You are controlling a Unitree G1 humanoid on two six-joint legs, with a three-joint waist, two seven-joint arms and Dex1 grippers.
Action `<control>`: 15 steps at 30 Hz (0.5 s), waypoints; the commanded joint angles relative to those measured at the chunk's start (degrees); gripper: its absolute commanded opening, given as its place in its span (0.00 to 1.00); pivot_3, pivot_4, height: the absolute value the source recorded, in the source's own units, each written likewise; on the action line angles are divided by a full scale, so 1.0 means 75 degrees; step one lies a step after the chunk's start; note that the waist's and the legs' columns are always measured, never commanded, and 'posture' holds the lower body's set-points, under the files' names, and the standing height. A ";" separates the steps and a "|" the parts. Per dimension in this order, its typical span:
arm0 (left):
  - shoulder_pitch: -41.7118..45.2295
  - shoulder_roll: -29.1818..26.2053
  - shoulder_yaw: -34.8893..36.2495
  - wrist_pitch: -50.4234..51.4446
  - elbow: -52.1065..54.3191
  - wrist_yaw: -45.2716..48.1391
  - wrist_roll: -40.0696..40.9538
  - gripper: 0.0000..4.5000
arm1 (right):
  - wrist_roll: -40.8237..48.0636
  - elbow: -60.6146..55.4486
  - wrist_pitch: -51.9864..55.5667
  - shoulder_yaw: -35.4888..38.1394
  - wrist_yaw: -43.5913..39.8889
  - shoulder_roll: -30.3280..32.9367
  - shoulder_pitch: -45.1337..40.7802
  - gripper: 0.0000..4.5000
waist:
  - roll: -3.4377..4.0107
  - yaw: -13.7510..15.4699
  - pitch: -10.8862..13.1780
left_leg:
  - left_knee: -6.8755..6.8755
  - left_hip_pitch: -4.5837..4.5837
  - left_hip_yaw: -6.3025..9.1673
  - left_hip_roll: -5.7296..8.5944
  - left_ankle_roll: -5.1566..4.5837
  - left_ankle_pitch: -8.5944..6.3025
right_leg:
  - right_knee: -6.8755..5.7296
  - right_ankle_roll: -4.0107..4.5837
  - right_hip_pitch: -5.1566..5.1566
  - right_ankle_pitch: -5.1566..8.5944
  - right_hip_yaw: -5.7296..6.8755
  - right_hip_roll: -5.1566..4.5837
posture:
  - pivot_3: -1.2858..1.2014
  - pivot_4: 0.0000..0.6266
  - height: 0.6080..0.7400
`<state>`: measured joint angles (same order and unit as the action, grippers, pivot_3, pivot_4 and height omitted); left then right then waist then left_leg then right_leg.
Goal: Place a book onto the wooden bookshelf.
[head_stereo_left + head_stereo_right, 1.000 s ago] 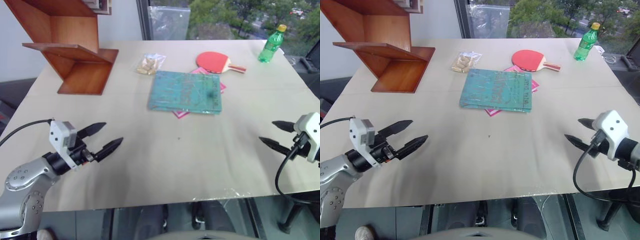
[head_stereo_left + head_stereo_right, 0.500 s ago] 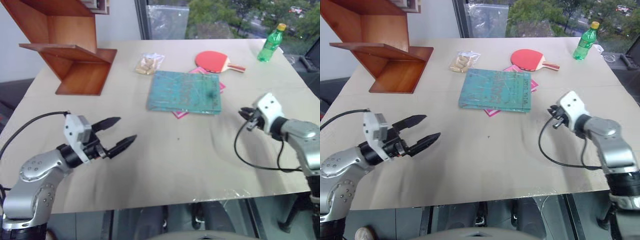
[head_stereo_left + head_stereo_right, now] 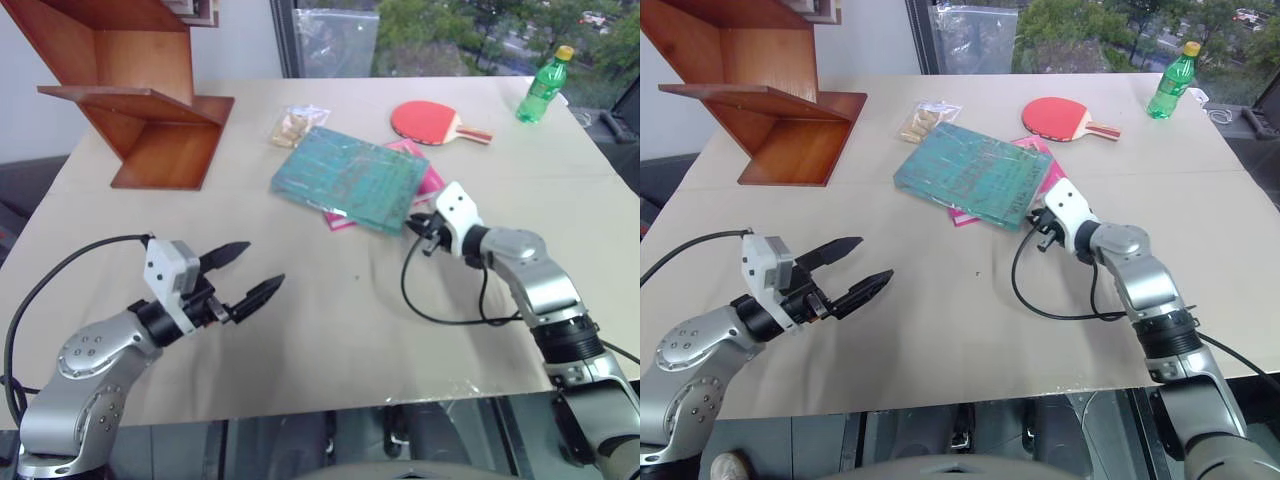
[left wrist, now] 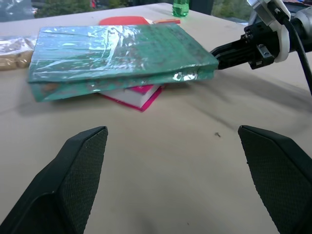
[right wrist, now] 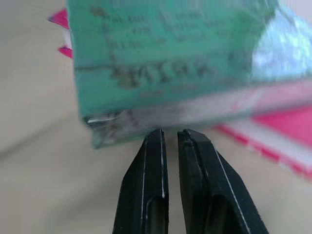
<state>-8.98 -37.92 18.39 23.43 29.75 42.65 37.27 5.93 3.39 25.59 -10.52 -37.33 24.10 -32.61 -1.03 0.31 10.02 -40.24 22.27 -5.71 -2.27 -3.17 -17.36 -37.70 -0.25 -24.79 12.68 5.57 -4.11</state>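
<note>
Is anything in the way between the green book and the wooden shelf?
Nothing visible. Bare table lies between the green book and the wooden shelf. The snack bag sits just behind that path, near the book's far corner.

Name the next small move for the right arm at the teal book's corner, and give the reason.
Probably keep nudging the large flat teal-green book toward the left end effector. The right end effector, fingers shut, sits at the book's near corner, and the book lies skewed on the smaller pink book. The left one waits open, apart from it.
</note>
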 commanded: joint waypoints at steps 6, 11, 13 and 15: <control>0.0172 0.0122 -0.0224 -0.0004 0.0233 -0.0288 -0.0078 1.00 | 0.0110 -0.0418 -0.0116 0.0077 -0.0134 -0.0185 -0.0026 0.11 | 0.0001 -0.0011 0.0000 | 0.0000 0.0006 0.0003 0.0001 0.0000 0.0000 | 0.0005 0.0001 -0.0001 -0.0001 0.0005 -0.0001 | 0.52 0.24 1.00; 0.0393 0.0241 -0.0318 0.0479 0.0167 -0.0814 -0.0036 1.00 | 0.0305 -0.0910 -0.0187 0.0226 -0.0302 -0.0119 0.0258 0.11 | 0.0001 -0.0036 0.0000 | 0.0000 0.0006 0.0004 0.0001 0.0000 0.0000 | 0.0004 0.0000 -0.0001 -0.0001 0.0005 -0.0001 | 0.52 0.24 1.00; 0.0525 0.0346 -0.0320 0.0830 0.0162 -0.1055 0.0249 1.00 | 0.0465 -0.1278 -0.0224 0.0347 -0.0462 0.0031 0.0514 0.11 | 0.0001 -0.0042 0.0001 | 0.0000 0.0006 0.0005 0.0001 0.0000 0.0000 | 0.0004 -0.0001 0.0000 -0.0001 0.0004 -0.0002 | 0.52 0.24 1.00; 0.0695 0.0502 -0.0275 0.1229 0.0092 -0.1358 0.0587 1.00 | 0.0802 -0.1712 -0.0206 0.0539 -0.0797 0.0257 0.0828 0.11 | 0.0001 -0.0010 0.0000 | 0.0000 0.0008 0.0009 0.0001 0.0000 0.0000 | 0.0005 -0.0001 -0.0001 -0.0001 0.0006 -0.0003 | 0.52 0.24 1.00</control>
<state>-4.42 -34.66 15.29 30.88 29.67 34.14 39.27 9.54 -5.25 24.75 -9.41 -41.39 24.82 -26.89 -1.03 0.24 10.02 -40.24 22.33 -5.63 -2.26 -3.17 -17.36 -37.65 -0.26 -24.79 12.67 5.63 -4.14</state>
